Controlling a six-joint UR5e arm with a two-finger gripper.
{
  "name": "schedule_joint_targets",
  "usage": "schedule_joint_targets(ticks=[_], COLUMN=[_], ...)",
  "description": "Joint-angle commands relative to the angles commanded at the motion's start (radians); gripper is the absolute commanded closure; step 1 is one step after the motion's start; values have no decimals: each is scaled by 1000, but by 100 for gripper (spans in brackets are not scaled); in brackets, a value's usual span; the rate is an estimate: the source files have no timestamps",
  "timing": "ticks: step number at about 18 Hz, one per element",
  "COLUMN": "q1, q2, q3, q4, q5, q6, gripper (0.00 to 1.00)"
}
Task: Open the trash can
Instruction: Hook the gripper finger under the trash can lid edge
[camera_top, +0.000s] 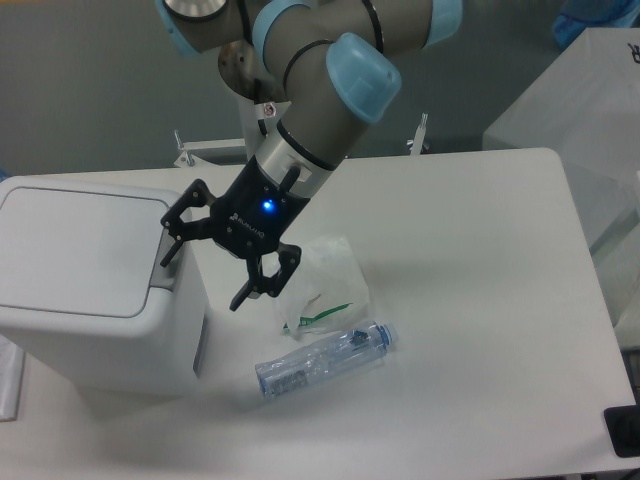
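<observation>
The trash can (90, 330) is a large white boxy bin at the left of the table. Its flat lid (75, 245) lies shut. A grey button strip (168, 278) runs along the lid's right edge. My gripper (200, 282) is black with a blue light and hangs at the bin's right edge, tilted down to the left. It is open and empty. One finger (172, 228) reaches over the lid's right edge near the strip; whether it touches is unclear. The other finger (262, 280) hangs over the table beside the bin.
A crumpled clear plastic bag (330, 280) with green print lies just right of the gripper. A clear plastic bottle (325, 362) lies on its side in front of it. A white box (590, 100) stands at the back right. A black object (625, 430) sits at the bottom right corner.
</observation>
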Motion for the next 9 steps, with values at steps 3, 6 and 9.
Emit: schedule_joint_targets(ticks=[3,6,9], q1=[3,3,3], q2=[2,-2,-2], q3=[0,0,-2], q4=[8,14,18], q5=[3,5,6], q6=[0,0,0], gripper=[0,0,0])
